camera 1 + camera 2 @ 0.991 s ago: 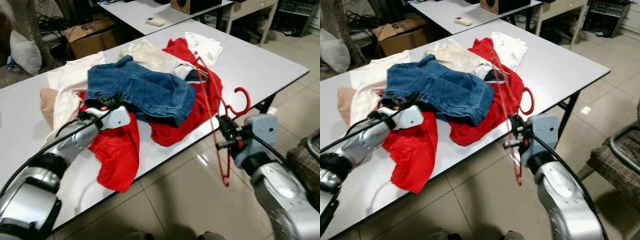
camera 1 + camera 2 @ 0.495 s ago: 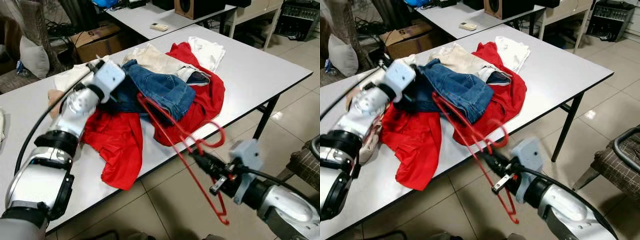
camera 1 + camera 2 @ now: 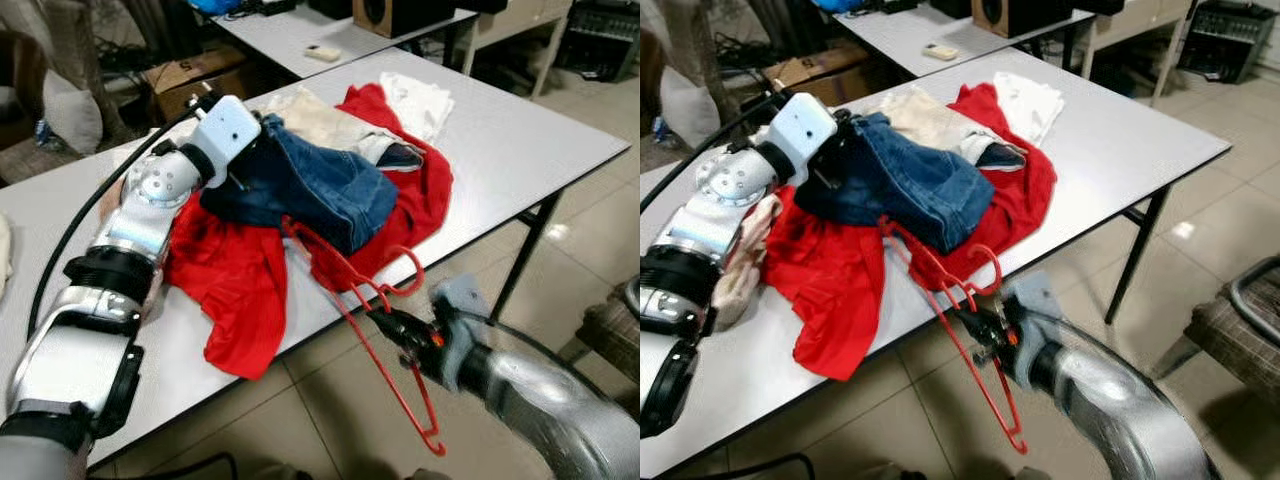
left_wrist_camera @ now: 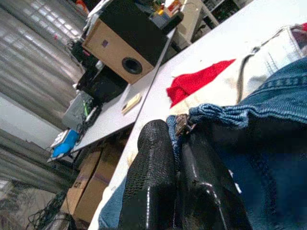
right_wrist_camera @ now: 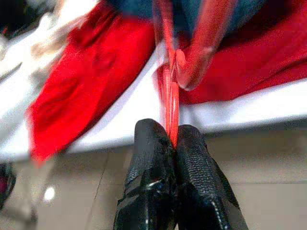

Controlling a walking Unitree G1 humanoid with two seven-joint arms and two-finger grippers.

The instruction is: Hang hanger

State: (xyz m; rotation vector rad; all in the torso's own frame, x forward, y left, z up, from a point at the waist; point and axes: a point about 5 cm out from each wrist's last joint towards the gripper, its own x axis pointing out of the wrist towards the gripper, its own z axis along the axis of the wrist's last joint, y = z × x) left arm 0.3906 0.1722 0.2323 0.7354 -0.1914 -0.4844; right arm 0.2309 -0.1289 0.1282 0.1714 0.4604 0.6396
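The right end effector [image 3: 985,322] is positioned off the near edge of the tabletop [image 3: 520,130], above the tiled floor [image 3: 330,400], with its two black fingers [image 5: 194,165] pressed together on a thin bar of the red hanger [image 3: 365,310]. The hanger is tilted: its upper corner reaches over the tabletop edge to the clothing pile, its hook [image 3: 405,275] curls over the edge beside the red fabric, and its lower corner hangs below table height over the floor. In the right wrist view the bar runs straight out from between the closed fingertips (the picture is motion-blurred, so finer detail of the grip cannot be told). The left end effector [image 4: 177,139] is raised over the far left part of the pile, its fingers [image 4: 151,163] clamped on the waistband edge of the blue jeans [image 3: 310,185], which is lifted off the heap at that point. The jeans lie on top of a red garment [image 3: 235,290] that drapes over the near tabletop edge; a second red garment [image 3: 420,195] lies under their right side, and cream and white garments [image 3: 320,115] lie behind them. A second table [image 3: 290,30] stands beyond, carrying a remote control [image 3: 322,52] and a wooden speaker [image 4: 122,52]; a cardboard box [image 3: 185,80] sits on the floor beside it.
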